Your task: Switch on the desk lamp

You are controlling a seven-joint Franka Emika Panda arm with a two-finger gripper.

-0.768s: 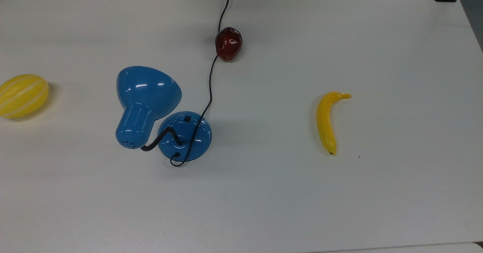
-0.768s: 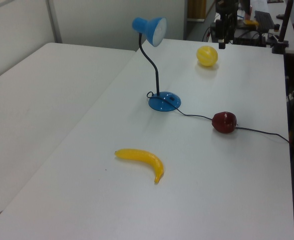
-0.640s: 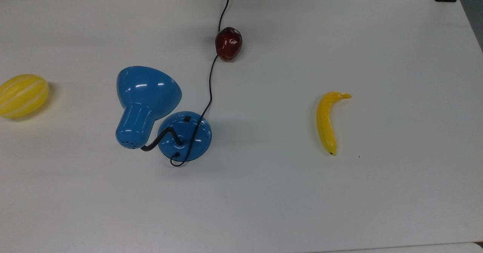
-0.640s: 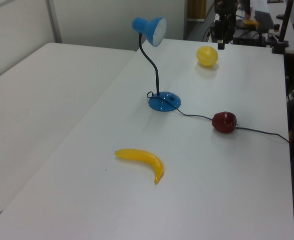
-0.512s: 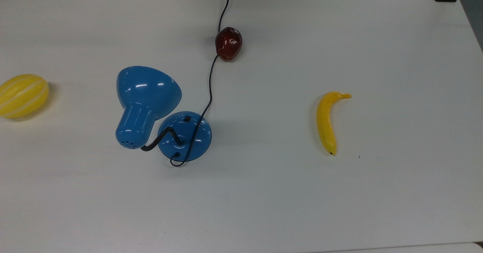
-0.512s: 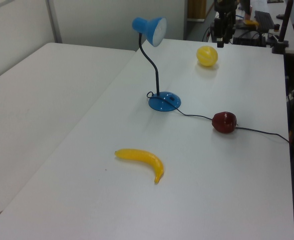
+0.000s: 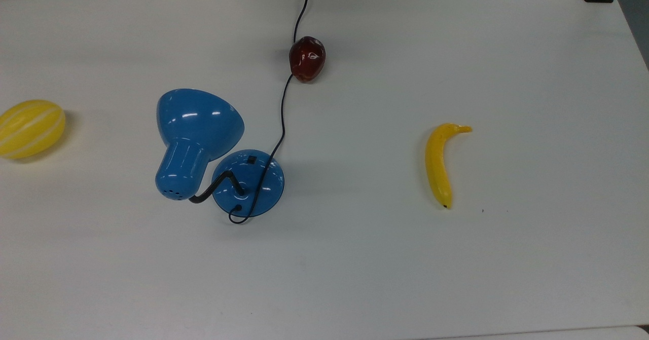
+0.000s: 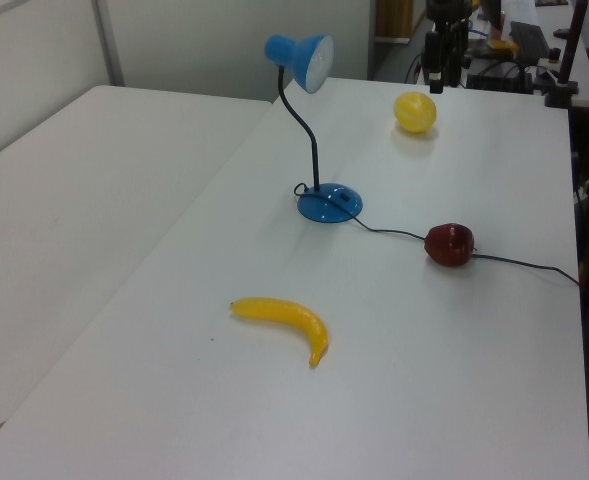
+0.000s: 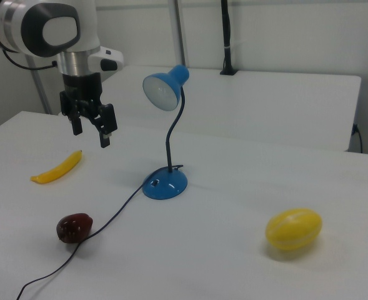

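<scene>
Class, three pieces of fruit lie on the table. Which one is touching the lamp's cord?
The dark red fruit: the black cord runs up against it. The banana and the yellow melon lie apart from it.

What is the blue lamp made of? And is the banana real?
The desk lamp looks like glossy painted metal or hard plastic: bright glints sit on its shade. Its neck looks like bendy black tubing. The banana is evenly yellow and smooth, so probably plastic, though that is a guess.

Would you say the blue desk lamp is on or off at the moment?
Off: in the right view the desk lamp shade's pale inside shows no glow, and the table beneath has no bright pool.
</scene>
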